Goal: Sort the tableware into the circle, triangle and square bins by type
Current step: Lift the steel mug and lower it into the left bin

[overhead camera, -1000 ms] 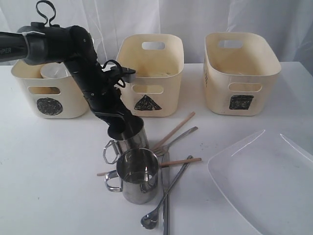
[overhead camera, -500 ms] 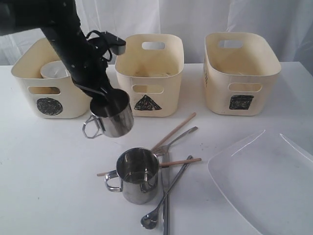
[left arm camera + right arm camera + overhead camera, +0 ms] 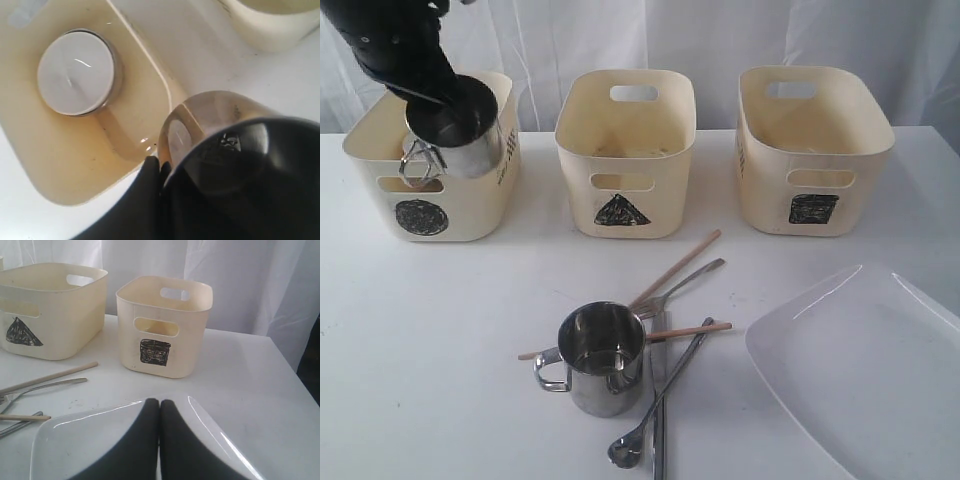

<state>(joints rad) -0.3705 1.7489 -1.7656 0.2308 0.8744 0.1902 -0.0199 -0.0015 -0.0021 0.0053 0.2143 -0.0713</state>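
My left gripper [image 3: 428,98] is shut on the rim of a steel mug [image 3: 457,138] and holds it tilted over the right part of the circle bin [image 3: 380,205]. In the left wrist view the fingertips [image 3: 152,167] pinch the mug [image 3: 215,120] wall. Below, in that bin, sits a white bowl [image 3: 75,72]. A second steel mug [image 3: 602,357] stands on the table among chopsticks [image 3: 676,267], a fork [image 3: 686,282], a long spoon [image 3: 665,395] and a knife [image 3: 658,430]. My right gripper [image 3: 159,403] is shut and empty, over the white plate [image 3: 75,440].
The triangle bin [image 3: 625,190] stands in the middle and the square bin [image 3: 815,190] at the right, along the back of the white table. The large plate [image 3: 860,370] lies at the front right. A white curtain hangs behind.
My left gripper has carried the mug up and to the left, from beside the other mug on the table to above the circle bin. The right gripper's earlier position is not shown.
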